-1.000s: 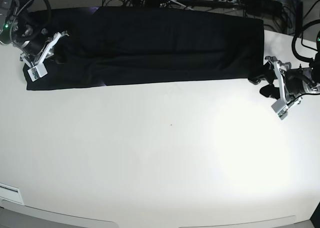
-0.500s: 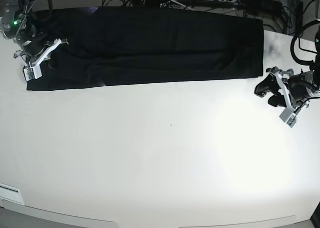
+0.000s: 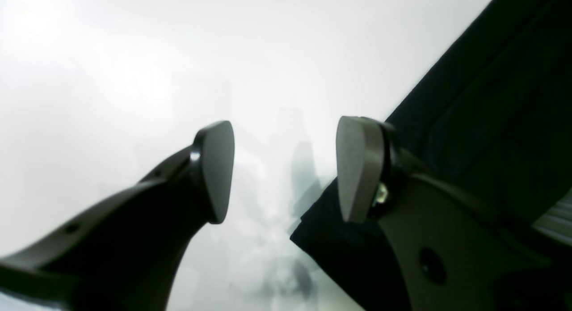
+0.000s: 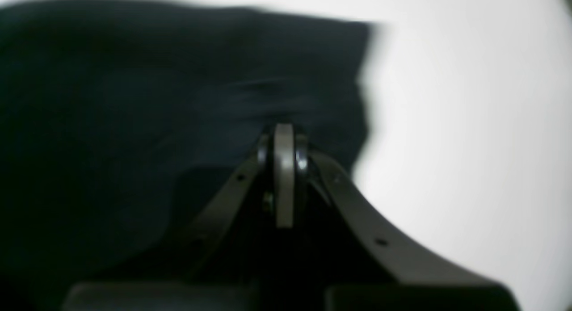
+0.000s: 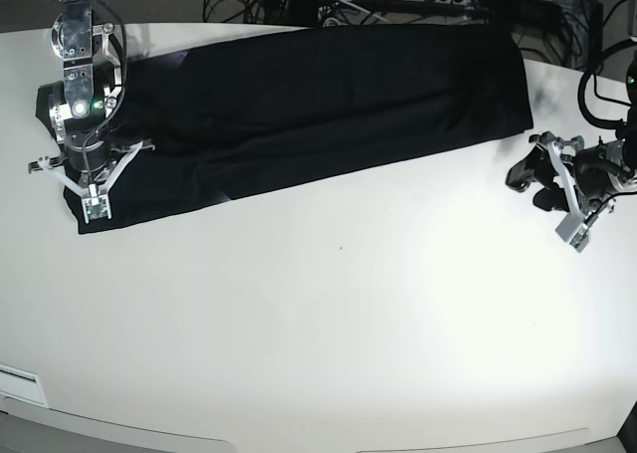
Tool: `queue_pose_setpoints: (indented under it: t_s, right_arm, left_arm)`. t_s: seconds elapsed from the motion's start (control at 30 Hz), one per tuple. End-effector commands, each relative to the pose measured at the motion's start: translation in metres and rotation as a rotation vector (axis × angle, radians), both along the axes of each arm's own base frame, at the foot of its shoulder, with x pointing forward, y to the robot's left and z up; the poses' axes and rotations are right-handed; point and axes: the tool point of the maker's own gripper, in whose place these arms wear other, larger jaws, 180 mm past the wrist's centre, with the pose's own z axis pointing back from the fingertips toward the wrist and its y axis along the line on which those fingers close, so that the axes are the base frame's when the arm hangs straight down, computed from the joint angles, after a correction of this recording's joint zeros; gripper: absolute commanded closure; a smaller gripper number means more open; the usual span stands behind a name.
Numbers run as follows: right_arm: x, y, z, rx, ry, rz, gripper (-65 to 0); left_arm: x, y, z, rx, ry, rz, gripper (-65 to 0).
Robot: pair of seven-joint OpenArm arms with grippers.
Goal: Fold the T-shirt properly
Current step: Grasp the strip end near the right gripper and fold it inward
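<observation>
T-shirt (image 5: pixel 328 95) cloth lies as a long black band across the far part of the white worktop (image 5: pixel 328 324), folded lengthwise, and only its plain dark side shows; any print is hidden. One end of the band is under the right pincer (image 5: pixel 92 189), the other end is near the left pincer (image 5: pixel 545 179) but apart from it.

From where I stand, the right pincer is fully closed, its two pads pressed together into one thin line. In its own wrist view the tip is well above the worktop, over the dark cloth near a corner of the shirt, with bare worktop beside that corner. This view is blurred, so I cannot tell if a fold of cloth is pinched between the pads or if they are only above it.

The left pincer is wide open and holds nothing. Between its two fingers (image 3: pixel 214 168) I see bright worktop and a dark corner of the shirt. That corner lies just beside one finger, partly covered by it, and the shirt edge runs away diagonally from there. The lower part of this pincer is cut off by the frame.
</observation>
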Motion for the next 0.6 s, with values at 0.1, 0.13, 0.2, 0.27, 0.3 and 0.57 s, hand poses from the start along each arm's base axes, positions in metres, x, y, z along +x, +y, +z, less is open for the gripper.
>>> queue_pose_setpoints:
  t_s: [0.1, 0.13, 0.2, 0.27, 0.3, 0.57]
  right_arm:
    - [0.009, -0.03, 0.027, -0.038, -0.093, -0.151, 0.0]
    - [0.009, -0.032, 0.027, -0.031, -0.1, -0.162, 0.0]
    - [0.012, -0.031, 0.032, -0.032, -0.113, -0.138, 0.0]
    - [0.019, -0.024, 0.046, -0.014, -0.159, -0.094, 0.0]
    - [0.022, -0.017, 0.054, 0.02, -0.182, -0.067, 0.0]
    - [-0.012, 0.079, 0.038, 0.444, -0.022, 0.366, 0.0]
  left_arm:
    - [0.008, 0.005, 0.014, 0.01, -0.043, 0.0, -37.3]
    - [0.008, 0.005, 0.014, 0.01, -0.043, 0.0, -37.3]
    - [0.008, 0.005, 0.015, 0.01, -0.044, 0.0, -37.3]
    - [0.008, 0.004, 0.015, 0.008, -0.047, 0.0, -37.3]
    - [0.008, 0.005, 0.015, 0.009, -0.046, 0.0, -37.3]
    - [0.008, 0.004, 0.015, 0.008, -0.046, 0.0, -37.3]
